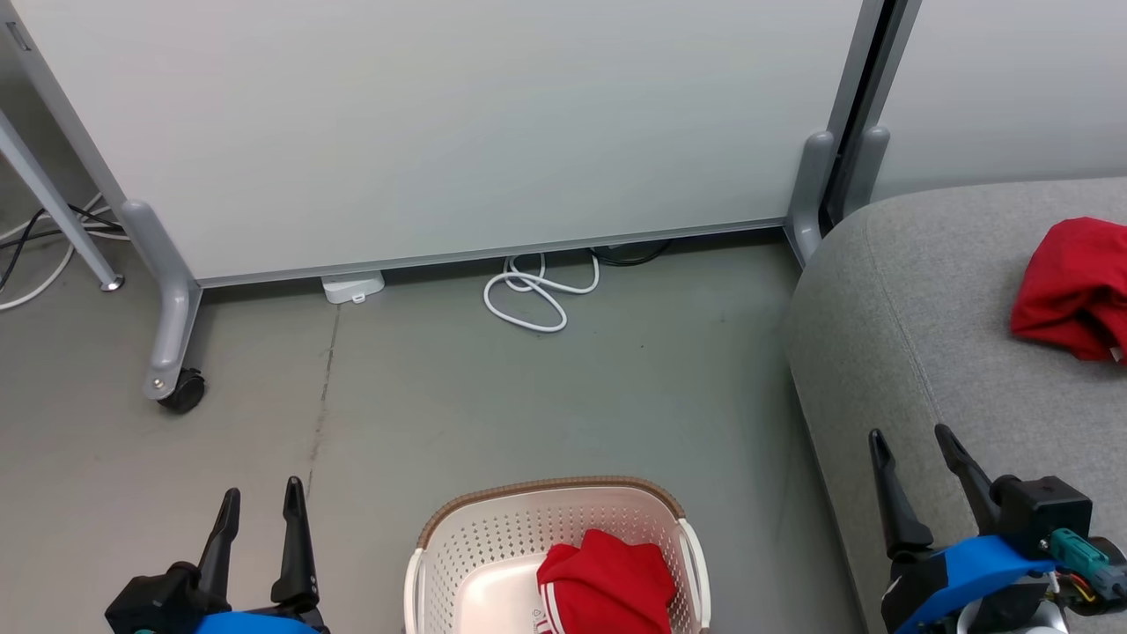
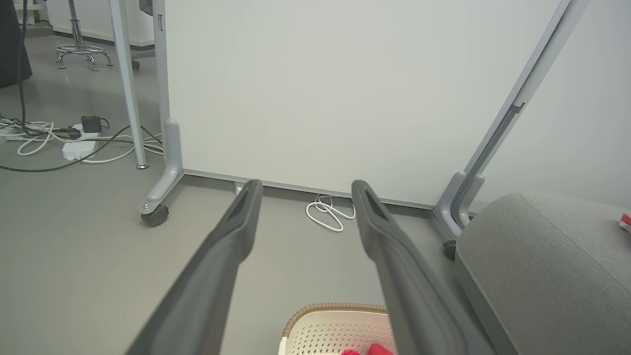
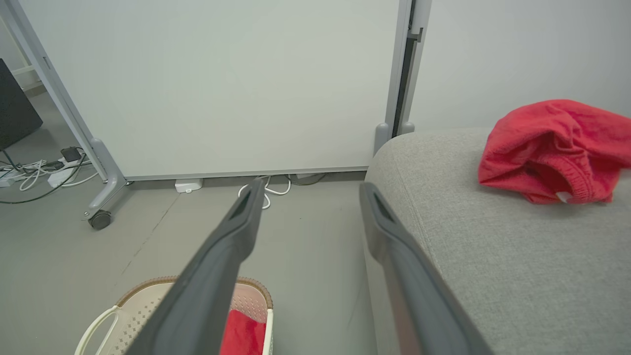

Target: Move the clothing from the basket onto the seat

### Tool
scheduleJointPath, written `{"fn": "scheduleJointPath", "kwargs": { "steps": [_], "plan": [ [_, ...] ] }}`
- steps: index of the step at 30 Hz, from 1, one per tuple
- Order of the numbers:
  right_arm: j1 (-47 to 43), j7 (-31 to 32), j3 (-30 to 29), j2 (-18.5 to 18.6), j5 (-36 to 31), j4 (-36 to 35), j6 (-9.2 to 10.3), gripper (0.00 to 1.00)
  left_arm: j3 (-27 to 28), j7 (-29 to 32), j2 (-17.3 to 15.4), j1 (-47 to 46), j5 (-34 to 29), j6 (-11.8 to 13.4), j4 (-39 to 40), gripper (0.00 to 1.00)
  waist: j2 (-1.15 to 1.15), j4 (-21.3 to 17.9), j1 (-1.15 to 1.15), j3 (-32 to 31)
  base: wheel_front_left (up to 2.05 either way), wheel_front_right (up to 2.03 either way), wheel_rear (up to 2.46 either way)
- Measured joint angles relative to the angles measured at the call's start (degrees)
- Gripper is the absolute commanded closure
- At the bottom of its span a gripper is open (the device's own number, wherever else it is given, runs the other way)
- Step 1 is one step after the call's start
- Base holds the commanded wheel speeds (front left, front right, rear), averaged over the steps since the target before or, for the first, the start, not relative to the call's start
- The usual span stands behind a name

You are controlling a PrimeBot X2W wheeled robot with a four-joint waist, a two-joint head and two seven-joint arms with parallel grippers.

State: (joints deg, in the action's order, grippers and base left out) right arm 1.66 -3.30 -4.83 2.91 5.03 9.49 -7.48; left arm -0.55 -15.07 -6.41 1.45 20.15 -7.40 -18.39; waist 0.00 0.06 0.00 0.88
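A cream basket (image 1: 493, 546) with a brown rim stands on the floor at the bottom centre of the head view. One red garment (image 1: 607, 586) with white stripes lies bunched in its right half. A second red garment (image 1: 1076, 291) lies crumpled on the grey seat (image 1: 916, 335) at the right. My left gripper (image 1: 261, 504) hangs open and empty to the left of the basket. Over the seat's front edge my right gripper (image 1: 911, 447) is open and empty. The right wrist view shows the seat (image 3: 493, 256), the garment (image 3: 552, 148) on it and the basket (image 3: 128, 310) below.
A white wheeled partition (image 1: 440, 123) stands behind, with a caster (image 1: 182, 390) at the left foot. A coiled white cable (image 1: 533, 295) lies on the grey floor by its base. More cables and a power strip (image 2: 74, 143) lie at the far left.
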Motion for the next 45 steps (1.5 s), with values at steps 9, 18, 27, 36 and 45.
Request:
{"fn": "scheduleJointPath", "kwargs": {
  "steps": [9, 18, 27, 36, 45],
  "plan": [
    [0.38, -0.05, 1.23, -0.01, 0.32, -0.57, 0.00, 0.00, -1.08, 0.00, 0.08, -0.59, -0.31, 0.00, -0.02, 0.00, 0.00, -1.02, 0.00, 2.41, 0.00, 0.00, 0.00],
    [3.31, -1.09, 3.36, -0.01, 0.85, -1.48, 0.00, 0.00, -5.71, 0.00, -0.66, -6.00, -0.19, -0.01, -3.08, 0.00, 0.00, -4.11, 0.00, 8.73, 0.00, 0.00, 0.00],
    [7.73, -3.44, 6.11, 0.01, 2.72, -2.65, 0.00, 0.00, -16.25, -0.01, -3.02, -16.85, 2.60, -0.01, -13.63, 0.00, 0.00, -8.45, 0.01, 18.48, 0.00, 0.00, 0.00],
    [10.78, -5.76, 9.01, 0.00, 4.41, -2.83, -0.01, 0.00, -24.92, 0.00, -5.22, -27.97, 6.24, -0.02, -24.50, 0.00, 0.00, -12.84, 0.02, 29.99, 0.00, 0.00, 0.00],
    [12.58, -7.48, 10.37, 0.01, 5.19, -2.66, 0.00, 0.00, -36.87, 1.42, -5.81, -36.43, 7.24, -0.03, -32.11, 0.00, 0.00, -16.52, 0.02, 39.10, 0.00, 0.00, 0.00]
  ]
}}
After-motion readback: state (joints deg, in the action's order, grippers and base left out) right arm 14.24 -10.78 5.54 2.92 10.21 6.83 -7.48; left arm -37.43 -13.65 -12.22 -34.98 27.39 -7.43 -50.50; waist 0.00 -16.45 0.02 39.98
